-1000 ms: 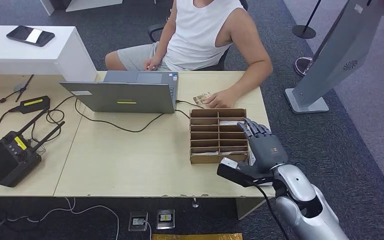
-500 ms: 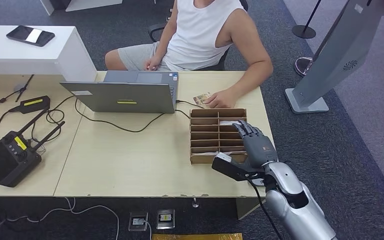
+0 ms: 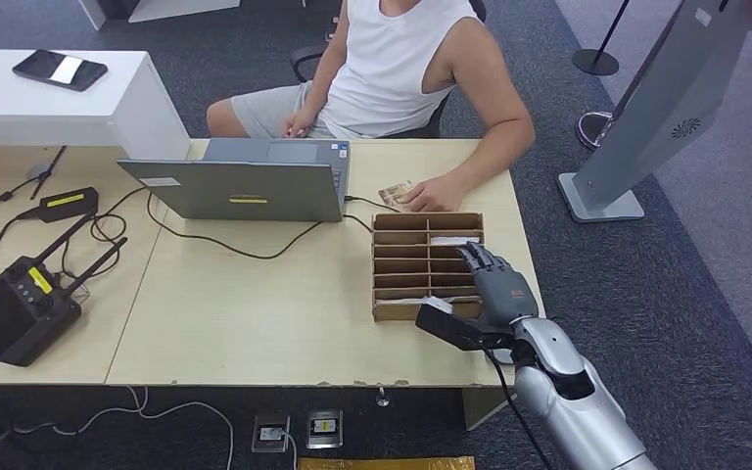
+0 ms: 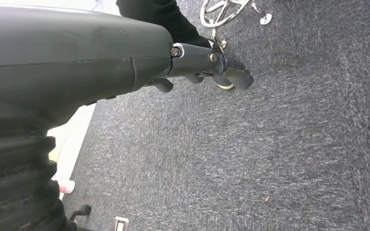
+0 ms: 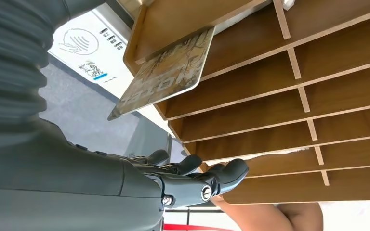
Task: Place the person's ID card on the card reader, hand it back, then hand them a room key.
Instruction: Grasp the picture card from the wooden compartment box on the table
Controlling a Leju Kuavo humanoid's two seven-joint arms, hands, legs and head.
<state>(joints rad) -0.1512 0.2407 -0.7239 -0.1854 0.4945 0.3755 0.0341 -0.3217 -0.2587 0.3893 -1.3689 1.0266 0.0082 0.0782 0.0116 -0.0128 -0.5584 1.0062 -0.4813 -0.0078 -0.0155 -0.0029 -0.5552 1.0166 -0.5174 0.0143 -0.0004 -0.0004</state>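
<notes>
Room key (image 5: 166,72) leans in the wooden organizer (image 3: 427,265); my right hand (image 3: 494,284), fingers apart and empty, has slid over its compartments, closing toward a pick.

We are at a reception desk in an office or hotel lobby: a laptop (image 3: 245,176) and a compartmented wooden card rack (image 3: 426,264) on a pale table (image 3: 255,313), grey carpet (image 3: 685,274), a freestanding kiosk (image 3: 656,108), a queue-barrier post (image 3: 597,54) beyond
</notes>
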